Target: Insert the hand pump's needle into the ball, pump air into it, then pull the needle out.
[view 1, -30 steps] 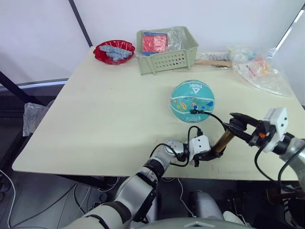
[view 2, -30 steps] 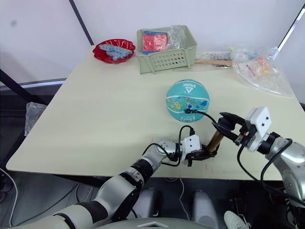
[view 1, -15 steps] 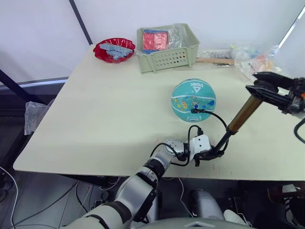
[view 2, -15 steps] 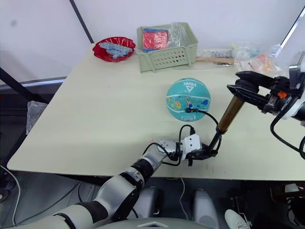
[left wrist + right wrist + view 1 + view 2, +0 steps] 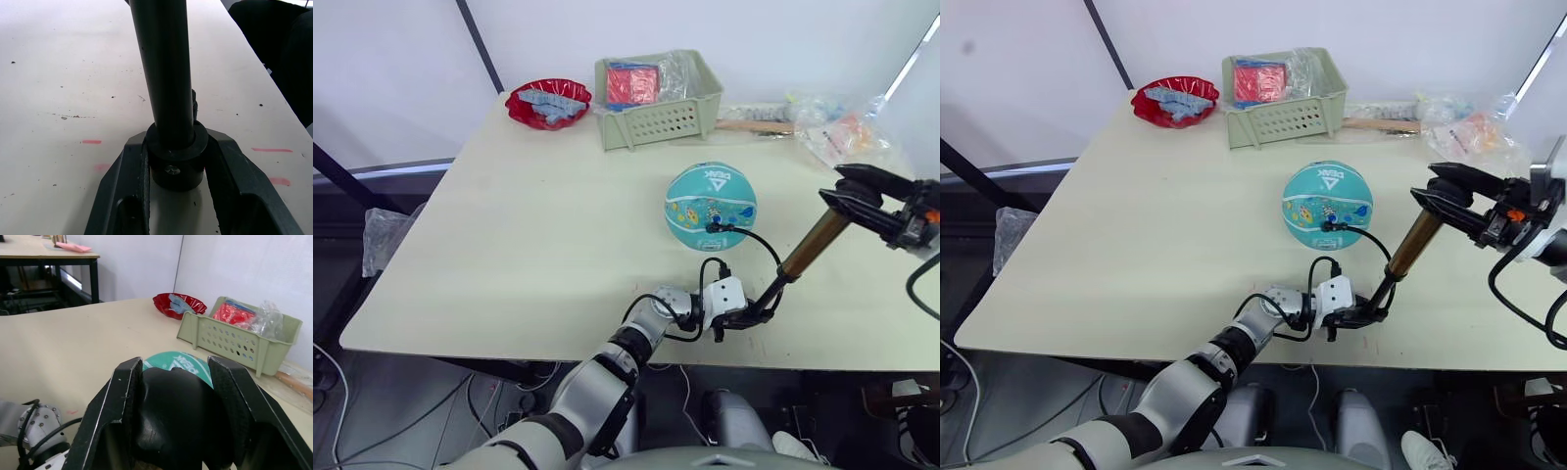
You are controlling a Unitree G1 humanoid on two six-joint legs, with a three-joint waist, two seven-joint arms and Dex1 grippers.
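Handle lower than before, hand pump (image 5: 806, 257) slanting up-right, both jaws clamped on it.

From my seat the light is bright, even and soft. The ball (image 5: 710, 207) throws a faint shadow on the table (image 5: 529, 225). In the right wrist view the near fingers (image 5: 122, 416) are blurred, and the far basket (image 5: 234, 340) is sharp.

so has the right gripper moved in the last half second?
Yes. The right gripper, shut on the hand pump's handle, has dropped slightly toward the table's near edge, pushing the pump back in while the ball stays put.
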